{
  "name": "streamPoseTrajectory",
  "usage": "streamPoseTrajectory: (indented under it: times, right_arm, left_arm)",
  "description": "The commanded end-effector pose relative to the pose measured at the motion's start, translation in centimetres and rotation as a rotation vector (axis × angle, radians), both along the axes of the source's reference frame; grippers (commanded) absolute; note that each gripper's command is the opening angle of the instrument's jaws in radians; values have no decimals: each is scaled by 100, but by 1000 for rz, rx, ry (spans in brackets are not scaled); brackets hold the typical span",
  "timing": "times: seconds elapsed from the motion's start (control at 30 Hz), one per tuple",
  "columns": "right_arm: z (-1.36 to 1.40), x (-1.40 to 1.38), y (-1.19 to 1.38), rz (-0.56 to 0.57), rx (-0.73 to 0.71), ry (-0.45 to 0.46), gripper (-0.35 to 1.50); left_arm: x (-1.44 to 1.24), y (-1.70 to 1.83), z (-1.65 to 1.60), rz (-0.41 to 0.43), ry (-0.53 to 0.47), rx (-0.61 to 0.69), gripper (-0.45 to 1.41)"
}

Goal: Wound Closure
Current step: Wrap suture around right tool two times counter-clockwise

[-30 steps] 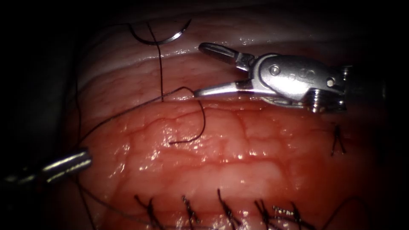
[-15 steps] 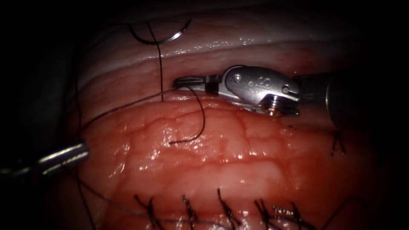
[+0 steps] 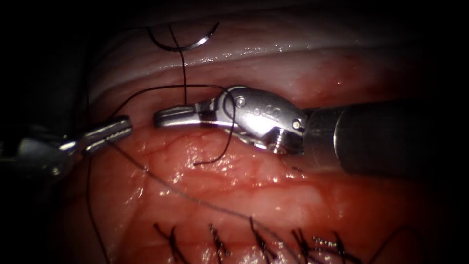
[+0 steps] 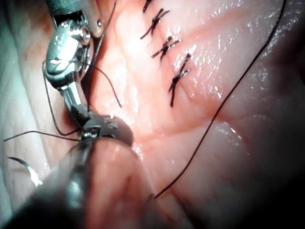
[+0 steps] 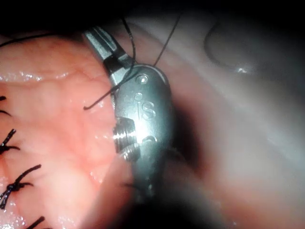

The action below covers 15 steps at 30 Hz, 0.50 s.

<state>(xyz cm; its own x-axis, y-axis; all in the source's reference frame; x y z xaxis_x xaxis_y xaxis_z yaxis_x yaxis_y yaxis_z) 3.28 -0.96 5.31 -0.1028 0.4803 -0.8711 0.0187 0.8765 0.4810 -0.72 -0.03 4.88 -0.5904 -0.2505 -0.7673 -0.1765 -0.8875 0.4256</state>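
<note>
You're in the middle of a knot, by the look of it. The thread [image 3: 161, 88] runs from the left tool [image 3: 115, 131] in an arc over the far side and drops across the right tool [image 3: 165, 118] just behind its jaws, so a wrap sits on the instrument.

Your left tool's jaws are closed on the thread at the left of the field. A second strand leads away from them toward the near right, down to the row of stitches [image 3: 259, 239] at the near edge of the tissue [image 3: 303, 195]. Your right tool's jaws are pressed together and point left, their tip close to the left tool but apart from it. I can see nothing gripped between them.

The needle [image 3: 188, 46] is in neither tool. It lies loose on the pale far part of the tissue, left of centre, with its whole curve visible, so it is not in the tissue. A strand drops from it toward the right tool.

The short free end [image 3: 217, 157] curls down from the wrap and rests on the tissue just near of the right tool's jaws. My reading is that the next move calls for keeping the left strand taut enough to stop the wrap sliding off. The right jaws would then have to open for that free end — a small target — without dragging the needle's strand along.
</note>
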Motion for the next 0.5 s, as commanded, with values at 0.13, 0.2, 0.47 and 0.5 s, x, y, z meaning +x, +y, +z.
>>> streamPoseTrajectory:
  times: [0.13,0.2,0.47,0.5]
  right_arm:
    - [-6,9,1,33,11,10,-35]
    - [-10,7,3,48,17,20,-35]
    - [-18,12,8,166,44,-18,-35]
    - [-17,13,7,205,50,-59,19]
  left_arm:
    - [-9,-2,26,15,12,28,-45]
    - [-12,-5,34,26,22,35,-45]
    - [-44,-21,53,57,23,62,-45]
    - [-49,-26,52,66,20,63,-45]
